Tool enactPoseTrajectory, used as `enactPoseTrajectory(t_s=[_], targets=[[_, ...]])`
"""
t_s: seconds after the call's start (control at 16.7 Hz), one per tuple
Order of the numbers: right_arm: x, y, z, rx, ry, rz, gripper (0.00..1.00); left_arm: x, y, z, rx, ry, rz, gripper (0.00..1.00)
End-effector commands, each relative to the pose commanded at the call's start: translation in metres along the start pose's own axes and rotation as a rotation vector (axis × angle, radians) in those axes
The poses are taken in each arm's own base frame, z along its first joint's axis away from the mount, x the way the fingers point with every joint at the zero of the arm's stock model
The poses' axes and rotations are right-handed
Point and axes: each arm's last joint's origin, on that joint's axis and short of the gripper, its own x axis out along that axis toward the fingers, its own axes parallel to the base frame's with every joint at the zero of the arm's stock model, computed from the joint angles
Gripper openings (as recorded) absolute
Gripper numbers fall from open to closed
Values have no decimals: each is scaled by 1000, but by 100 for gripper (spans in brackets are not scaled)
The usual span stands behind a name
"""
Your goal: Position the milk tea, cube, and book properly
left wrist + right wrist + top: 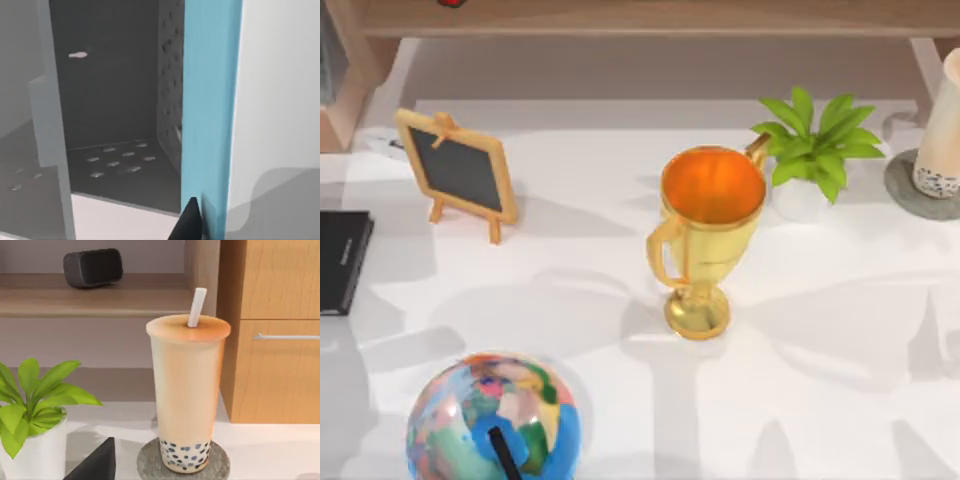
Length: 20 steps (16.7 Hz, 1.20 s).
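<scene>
Left hand's dark fingertip apparently touches the book.

The trophy gleams like polished gold metal. The milk tea cup looks smooth, translucent plastic, on a rough grey stone coaster. The chalkboard is matt slate framed in pale wood. The globe is glossy; the book cover is smooth, matt teal.
</scene>
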Motion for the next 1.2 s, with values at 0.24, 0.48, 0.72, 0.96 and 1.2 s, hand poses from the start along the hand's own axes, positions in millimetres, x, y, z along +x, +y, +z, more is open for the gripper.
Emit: enactPoseTrajectory(t_s=[0.24,0.48,0.72,0.96,1.2], targets=[[0,0,0,0,0,0,100,-10,-52,19,28,-38,-152,0],[0,0,0,0,0,0,100,-14,-69,27,24,-62,-213,0],[0,0,0,0,0,0,100,-13,-63,24,35,-54,-190,0],[0,0,0,0,0,0,100,-10,-68,27,26,-61,-210,0],[0,0,0,0,0,0,100,-9,-69,27,24,-62,-213,0]])
